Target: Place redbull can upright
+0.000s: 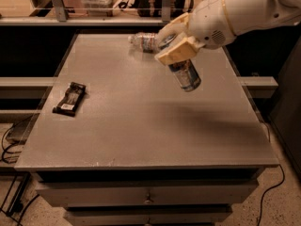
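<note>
Arm [254,6] enters from the upper right, white shell, forearm sloping down-left toward the claw. Wrist [214,27] sits just right of the gripper [175,44] and slightly above it. The gripper is held up in the air, upper middle of the view. Cream fingers [181,52] are clamped on one end of the redbull can [187,75]. One finger lies above the claw midpoint, the other below. The can hangs tilted, below and to the right of the claw.

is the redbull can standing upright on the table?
No. The gripper holds the redbull can tilted in the air over the far right part of the table, and the can does not rest on it.
</note>
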Robot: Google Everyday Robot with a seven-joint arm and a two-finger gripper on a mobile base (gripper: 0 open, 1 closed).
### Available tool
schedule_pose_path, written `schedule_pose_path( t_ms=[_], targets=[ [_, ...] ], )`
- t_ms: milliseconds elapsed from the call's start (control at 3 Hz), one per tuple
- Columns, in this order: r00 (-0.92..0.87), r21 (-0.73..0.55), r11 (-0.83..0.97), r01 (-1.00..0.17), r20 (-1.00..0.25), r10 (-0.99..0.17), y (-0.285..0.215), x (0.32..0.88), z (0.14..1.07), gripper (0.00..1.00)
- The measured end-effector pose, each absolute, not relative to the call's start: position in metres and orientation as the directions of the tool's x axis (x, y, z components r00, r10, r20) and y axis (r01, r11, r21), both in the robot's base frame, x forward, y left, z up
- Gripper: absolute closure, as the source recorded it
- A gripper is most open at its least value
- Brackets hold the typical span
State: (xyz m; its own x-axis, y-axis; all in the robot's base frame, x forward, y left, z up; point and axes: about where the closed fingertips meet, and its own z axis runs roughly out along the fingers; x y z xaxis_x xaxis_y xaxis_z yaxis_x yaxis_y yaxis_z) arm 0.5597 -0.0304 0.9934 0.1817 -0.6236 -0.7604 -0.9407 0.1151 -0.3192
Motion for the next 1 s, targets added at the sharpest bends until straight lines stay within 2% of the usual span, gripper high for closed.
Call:
schedule_pose_path(
  t_ms=[667,1000],
  targets=[
    [0.464,-0.520,-0.011,-0.854,-0.752,-0.469,0.017,0.548,0.998,1.00],
    [0.499,-0.548,-0.034,-0.836,-0.734,-0.461,0.022,0.545,1.001,1.00]
  ],
)
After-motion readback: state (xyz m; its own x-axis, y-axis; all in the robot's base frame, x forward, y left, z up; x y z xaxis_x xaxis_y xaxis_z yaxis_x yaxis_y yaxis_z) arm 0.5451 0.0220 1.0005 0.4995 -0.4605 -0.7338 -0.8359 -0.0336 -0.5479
